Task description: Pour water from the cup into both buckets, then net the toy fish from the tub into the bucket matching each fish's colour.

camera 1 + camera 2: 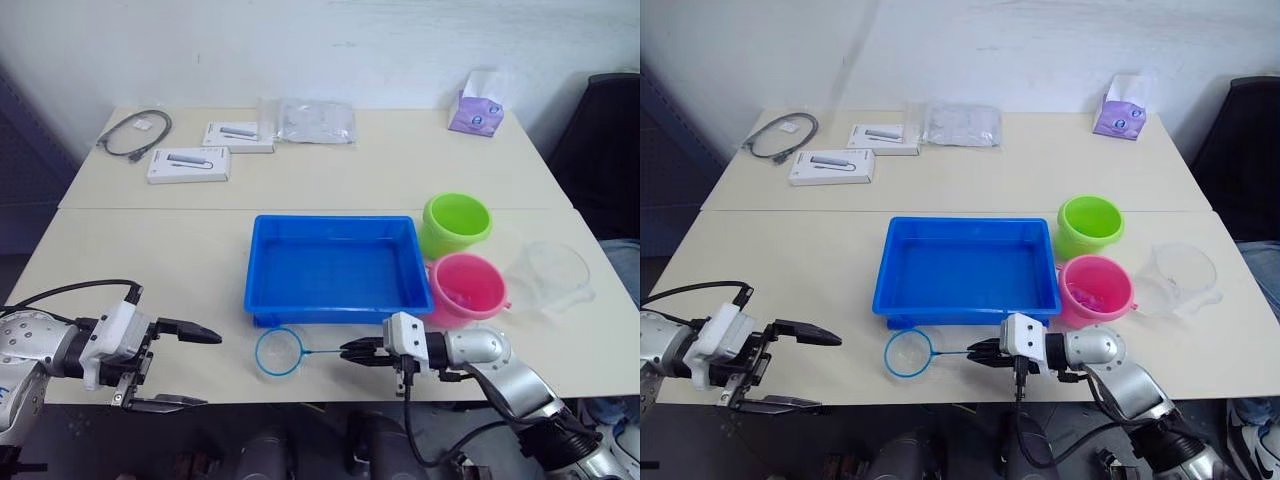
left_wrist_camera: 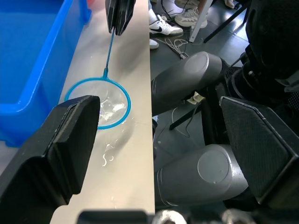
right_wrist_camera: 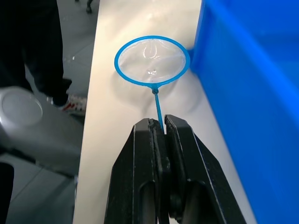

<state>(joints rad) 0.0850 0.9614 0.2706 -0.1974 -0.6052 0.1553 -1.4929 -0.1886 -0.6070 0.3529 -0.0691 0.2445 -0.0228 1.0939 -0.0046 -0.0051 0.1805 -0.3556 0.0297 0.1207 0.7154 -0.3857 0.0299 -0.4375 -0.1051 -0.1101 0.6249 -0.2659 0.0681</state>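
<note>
The blue tub (image 1: 335, 268) sits mid-table, its floor plain blue. To its right stand the lime green bucket (image 1: 456, 222) and, nearer me, the pink bucket (image 1: 466, 285), where small magenta shapes that look like toy fish (image 1: 1085, 295) lie. The clear cup (image 1: 548, 275) stands upright right of the pink bucket. The net (image 1: 278, 352) is held up in front of the tub, its ring above the table. My right gripper (image 3: 159, 122) is shut on the net's thin handle. My left gripper (image 1: 210, 370) hangs open at the front left, well left of the ring.
At the table's back are a purple tissue box (image 1: 477, 108), a plastic bag (image 1: 315, 120), two white boxes (image 1: 188, 164) and a grey cable (image 1: 135, 132). A black chair (image 1: 605, 150) stands off the right side. The net is held close to the table's front edge.
</note>
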